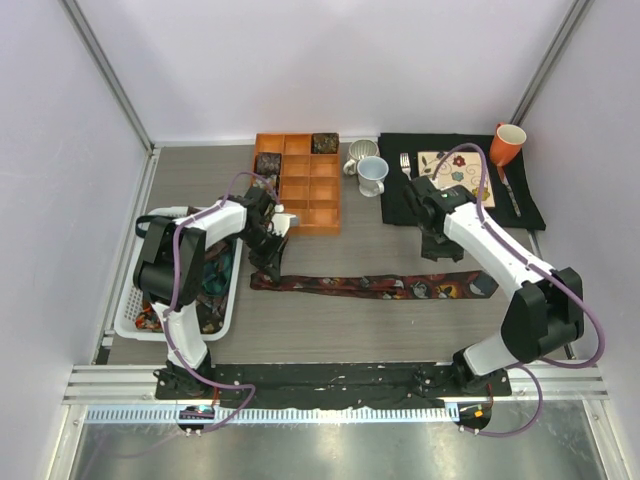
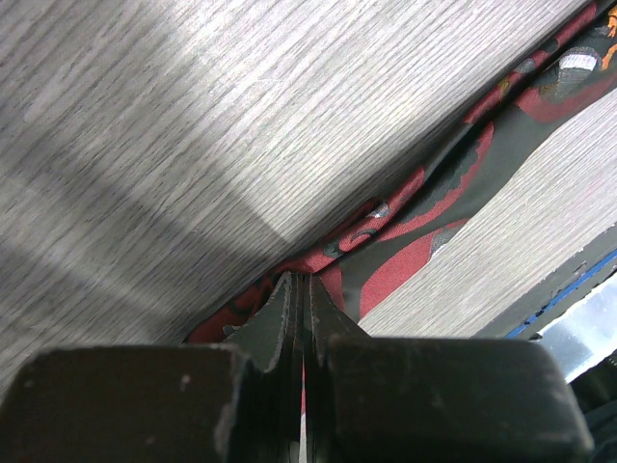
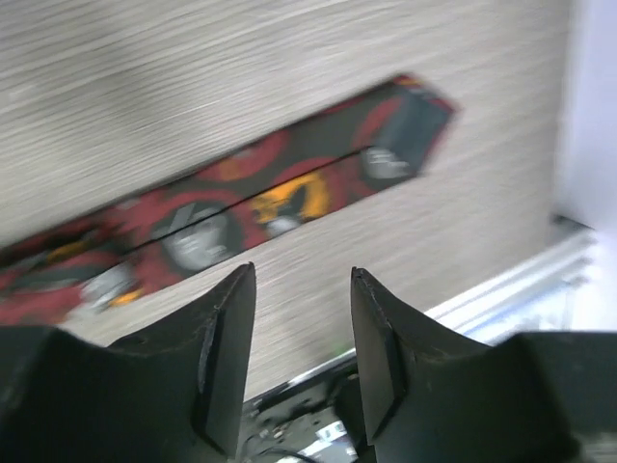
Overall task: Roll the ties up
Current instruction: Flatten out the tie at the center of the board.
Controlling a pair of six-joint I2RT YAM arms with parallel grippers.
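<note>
A maroon patterned tie (image 1: 380,287) lies flat and stretched across the table, wide end to the right. My left gripper (image 1: 268,262) is shut on its narrow left end; in the left wrist view the tie (image 2: 424,212) runs away from the closed gripper (image 2: 302,280), with a red sliver between the fingers. My right gripper (image 1: 440,246) is open and empty, just above and behind the wide end. In the right wrist view the tie (image 3: 241,207) lies beyond the open gripper (image 3: 302,275). Three rolled ties (image 1: 268,162) (image 1: 325,143) sit in the orange divided tray (image 1: 300,205).
A white basket (image 1: 130,300) at the left holds more loose ties (image 1: 212,285). Two mugs (image 1: 362,155) (image 1: 373,176) stand beside the tray. A black placemat (image 1: 530,205) at back right carries a fork (image 1: 406,165), a napkin (image 1: 450,172) and an orange mug (image 1: 507,143).
</note>
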